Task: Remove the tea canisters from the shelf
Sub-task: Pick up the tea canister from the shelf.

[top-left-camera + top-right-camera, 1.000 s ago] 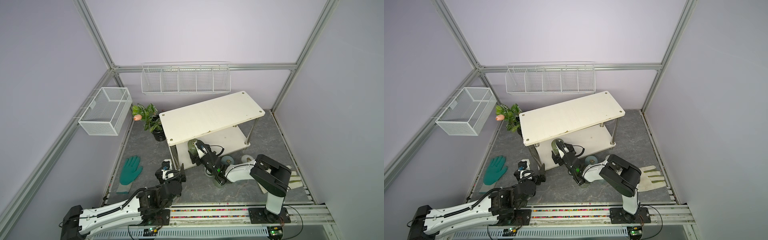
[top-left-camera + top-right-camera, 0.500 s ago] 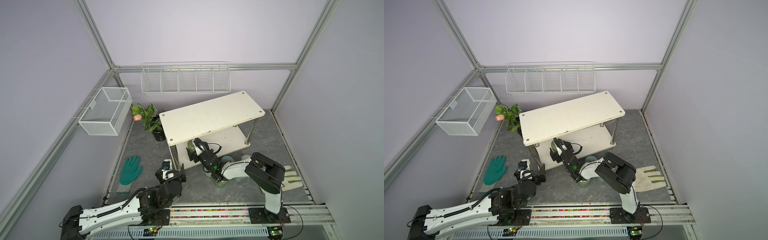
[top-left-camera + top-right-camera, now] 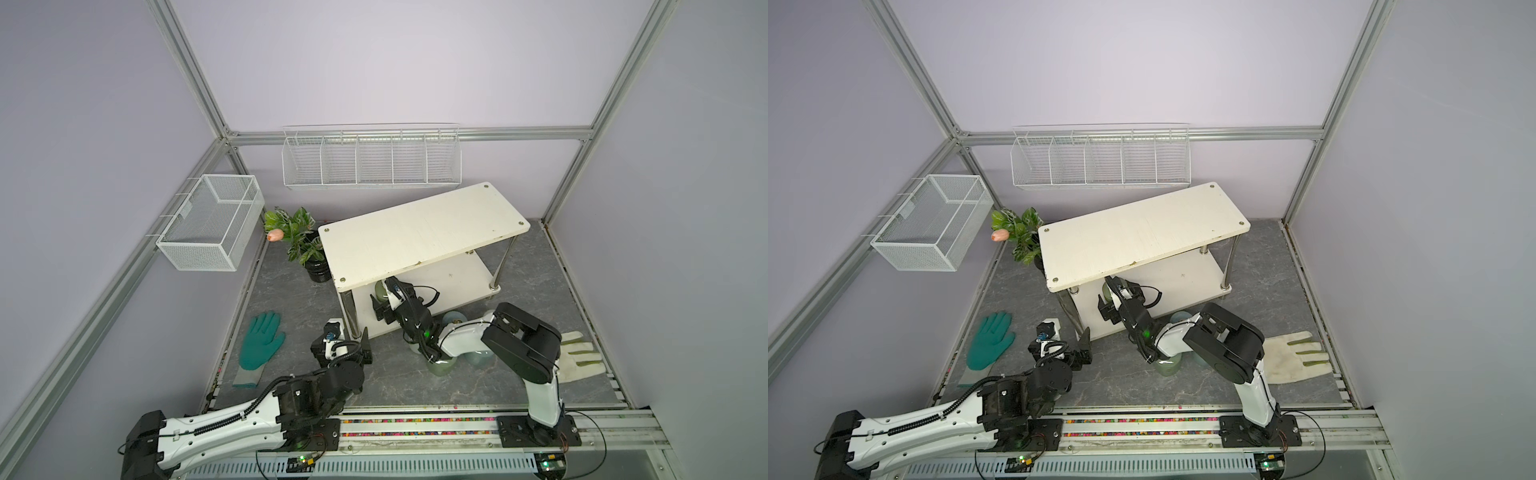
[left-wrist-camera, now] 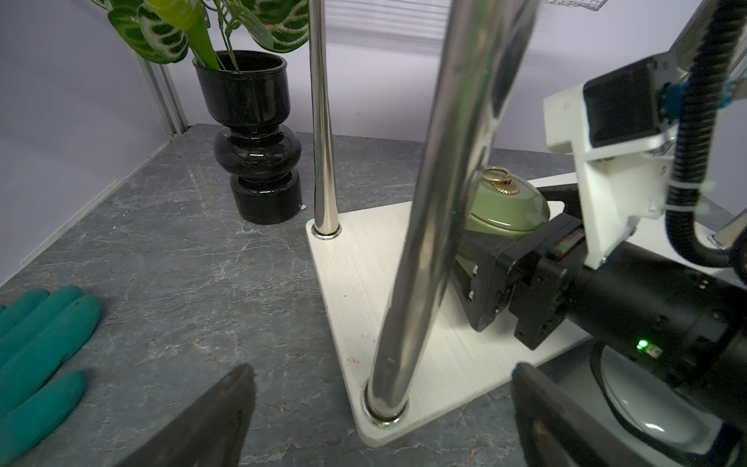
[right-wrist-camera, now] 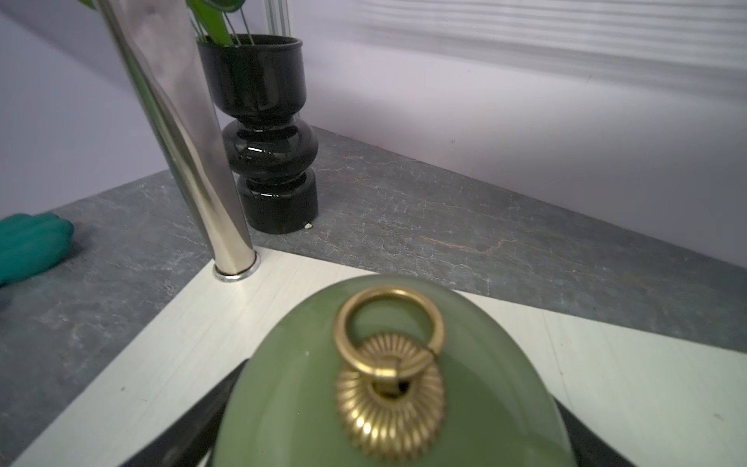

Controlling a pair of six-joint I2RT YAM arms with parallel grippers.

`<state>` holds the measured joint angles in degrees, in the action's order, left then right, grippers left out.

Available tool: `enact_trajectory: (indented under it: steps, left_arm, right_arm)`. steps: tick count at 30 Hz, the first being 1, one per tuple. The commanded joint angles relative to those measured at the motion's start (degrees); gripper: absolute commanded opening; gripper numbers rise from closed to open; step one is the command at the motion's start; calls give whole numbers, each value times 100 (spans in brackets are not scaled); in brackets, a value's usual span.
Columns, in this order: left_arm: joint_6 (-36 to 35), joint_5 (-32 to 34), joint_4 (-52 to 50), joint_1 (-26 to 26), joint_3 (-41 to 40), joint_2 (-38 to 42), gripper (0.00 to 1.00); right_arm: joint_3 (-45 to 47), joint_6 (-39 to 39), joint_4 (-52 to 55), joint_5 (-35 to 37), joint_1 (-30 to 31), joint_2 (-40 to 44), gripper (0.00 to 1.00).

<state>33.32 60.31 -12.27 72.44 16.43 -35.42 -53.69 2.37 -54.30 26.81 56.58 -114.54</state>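
Olive tea canister stands on the shelf between fingers of the right tool, grip uncertain.

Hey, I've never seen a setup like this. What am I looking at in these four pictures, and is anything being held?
These are two robot arms, left and right, inside a walled booth. Two pictures look down from above and show almost the same view. The other two come from a camera on each arm's wrist. On the grey floor are a white two-tier shelf, a black pot with a plant, a green glove, a white glove and some tea canisters. The left hand is open and empty. The right hand is at the lower tier, its fingers either side of an olive tea canister. I cannot tell whether it grips yet.
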Motion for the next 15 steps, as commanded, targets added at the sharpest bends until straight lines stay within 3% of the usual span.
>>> enact_trajectory:
  steps: [1,9,15]
  left_arm:
    - [-35,33,5,26,-78,9,100]
    - [-39,42,6,29,-87,16,100]
    - [-27,55,6,31,-87,18,100]
  right_arm:
    - [-82,4,-181,41,-41,-86,83]
    - [-12,24,-225,-25,-39,-29,67]
    - [86,-10,-259,-166,-16,112,65]
